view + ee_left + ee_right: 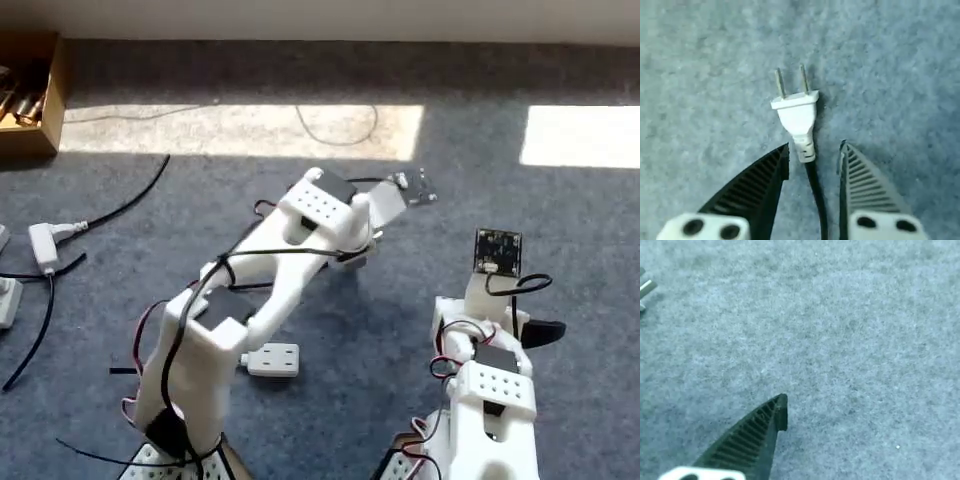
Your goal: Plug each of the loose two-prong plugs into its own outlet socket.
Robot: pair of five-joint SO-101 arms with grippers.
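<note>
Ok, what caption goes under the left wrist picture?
Open left gripper, a finger on each side of the black cord, just behind a white two-prong plug on grey carpet.

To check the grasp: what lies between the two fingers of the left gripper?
In the left wrist view, the black cord of the white plug runs between the fingers of the open left gripper, on grey carpet.

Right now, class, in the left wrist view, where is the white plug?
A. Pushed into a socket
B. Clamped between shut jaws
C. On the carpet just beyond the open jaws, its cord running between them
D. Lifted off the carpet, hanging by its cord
C: the plug lies flat on the carpet, prongs pointing away, and the left arm's jaws stand open on either side of its cord without touching it.
</note>
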